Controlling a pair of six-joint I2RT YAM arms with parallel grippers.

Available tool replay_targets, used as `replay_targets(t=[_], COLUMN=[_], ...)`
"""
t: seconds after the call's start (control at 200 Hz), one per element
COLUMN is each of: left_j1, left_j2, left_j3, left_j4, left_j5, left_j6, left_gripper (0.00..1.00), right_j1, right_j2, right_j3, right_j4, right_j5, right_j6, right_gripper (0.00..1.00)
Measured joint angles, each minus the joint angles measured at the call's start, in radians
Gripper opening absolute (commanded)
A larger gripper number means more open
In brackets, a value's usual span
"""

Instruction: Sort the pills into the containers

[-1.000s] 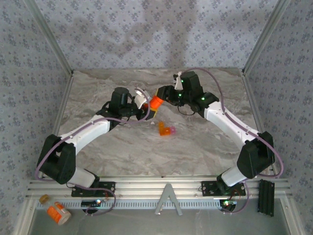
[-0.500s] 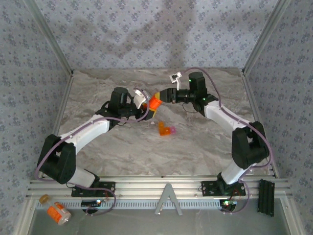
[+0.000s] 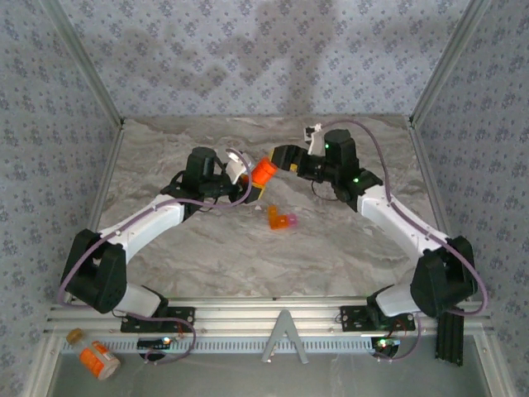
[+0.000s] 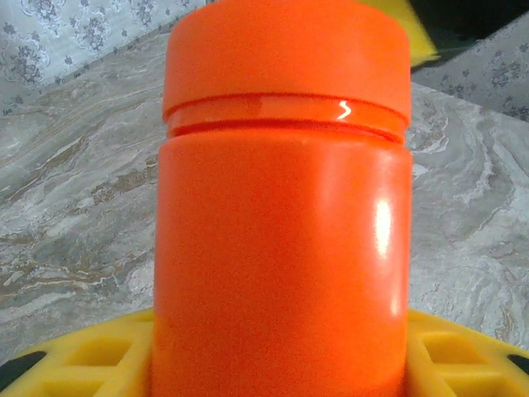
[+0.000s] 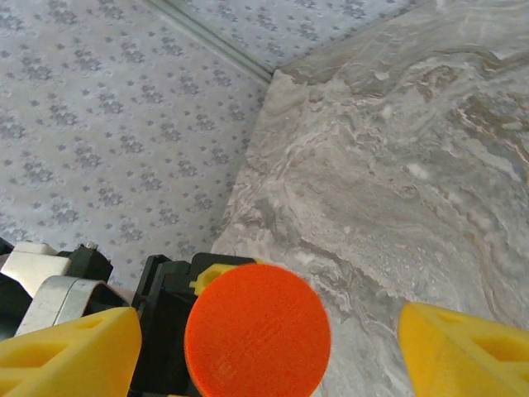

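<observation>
Top external: left jaws tight on pill bottle (image 3: pixel 264 173), right jaws spread round cap (image 5: pixel 257 331); labelled bottle (image 3: pixel 98 359) unreadable.

Soft, even light is filling every view. Faint shadows are falling on the wall (image 3: pixel 273 50) at upper centre. Glare is streaking the right of the bottle (image 4: pixel 281 231), which is blurring slightly up close.

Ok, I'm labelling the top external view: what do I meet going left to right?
orange-labelled bottle, left arm's base, orange pill bottle, right arm's base, black block.
</observation>
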Motion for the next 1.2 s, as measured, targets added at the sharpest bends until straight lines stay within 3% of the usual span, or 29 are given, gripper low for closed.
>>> replay_targets(t=[0.21,0.55,0.65,0.84,0.929,1.034,1.204], left_j1=[0.000,0.000,0.000,0.000,0.000,0.000,0.001], left_j2=[0.000,0.000,0.001,0.008,0.009,0.009,0.009], left_j3=[0.000,0.000,0.000,0.000,0.000,0.002,0.002], left_j4=[0.001,0.002,0.004,0.002,0.005,0.006,0.008], left_j5=[-0.012,-0.018,-0.018,-0.017,-0.017,-0.018,-0.017], left_j6=[0.008,0.008,0.007,0.007,0.007,0.006,-0.008], left_gripper=[0.00,0.00,0.00,0.00,0.00,0.00,0.00], right_j1=[0.048,0.095,0.103,0.108,0.102,0.074,-0.022], right_j2=[0.023,0.072,0.086,0.104,0.104,0.102,0.161], right_j3=[0.031,0.103,0.105,0.105,0.100,0.050,-0.029], right_j4=[-0.095,-0.111,-0.110,-0.104,-0.090,0.008,0.263], right_j5=[0.124,0.153,0.153,0.142,0.126,0.052,-0.251], right_j6=[0.049,0.055,0.059,0.066,0.061,0.014,-0.070], right_gripper=[0.84,0.80,0.73,0.46,0.43,0.45,0.49])
